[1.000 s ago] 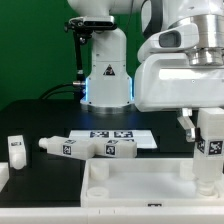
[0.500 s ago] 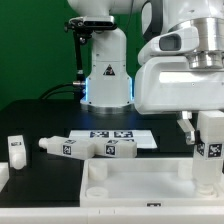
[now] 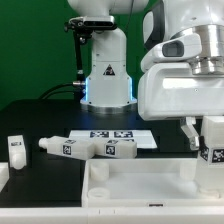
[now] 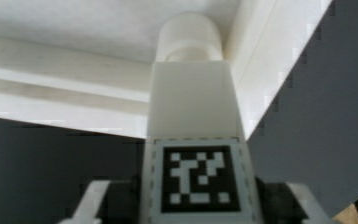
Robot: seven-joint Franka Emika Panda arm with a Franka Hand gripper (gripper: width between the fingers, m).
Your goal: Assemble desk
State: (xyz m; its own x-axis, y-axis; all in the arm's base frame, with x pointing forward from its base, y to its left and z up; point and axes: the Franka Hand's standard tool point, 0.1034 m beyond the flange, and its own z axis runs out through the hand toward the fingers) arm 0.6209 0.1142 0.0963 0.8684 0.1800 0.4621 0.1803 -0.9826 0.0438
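Note:
My gripper (image 3: 207,140) is at the exterior view's right, shut on a white desk leg (image 3: 213,165) that it holds upright over the right end of the white tabletop panel (image 3: 115,186) at the front. In the wrist view the leg (image 4: 194,100) runs away from my gripper (image 4: 194,212) toward the panel (image 4: 60,90). Its square tag faces the camera, and a finger (image 4: 101,205) sits on each side. I cannot tell whether the leg's lower end touches the panel. Two more legs (image 3: 66,146) (image 3: 112,148) lie on the black table, and a third (image 3: 15,150) lies at the left.
The marker board (image 3: 122,135) lies flat behind the loose legs. The robot's white base (image 3: 105,75) stands at the back centre. A green wall closes the background.
My gripper and the held leg have shifted a little toward the exterior view's right and slightly lower. The loose legs and the panel have not moved.

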